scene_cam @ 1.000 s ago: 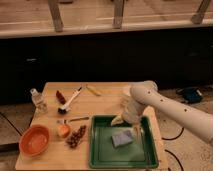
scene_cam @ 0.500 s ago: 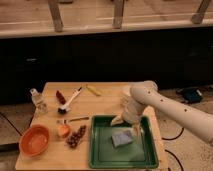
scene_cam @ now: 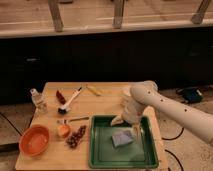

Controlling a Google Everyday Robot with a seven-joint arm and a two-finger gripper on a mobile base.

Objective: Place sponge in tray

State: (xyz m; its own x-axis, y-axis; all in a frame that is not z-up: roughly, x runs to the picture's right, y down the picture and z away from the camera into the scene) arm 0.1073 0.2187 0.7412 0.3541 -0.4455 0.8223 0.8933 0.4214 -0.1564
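My hand (scene_cam: 127,127) hangs over the far part of the tray (scene_cam: 100,156), and I read its two fingers as spread apart, one tip to the left at the tray's back rim, the other lower right. Nothing sits between them. The sponge (scene_cam: 121,138) lies flat on the tray floor, just below and between those fingertips; I cannot tell whether the right one touches it. The tray rests on the near right part of the desk (scene_cam: 107,102). To its left I see a cluster of dark grapes (scene_cam: 76,138), an orange bowl (scene_cam: 34,140), and farther back a white-handled dish brush (scene_cam: 68,102) and a small bottle (scene_cam: 36,100).
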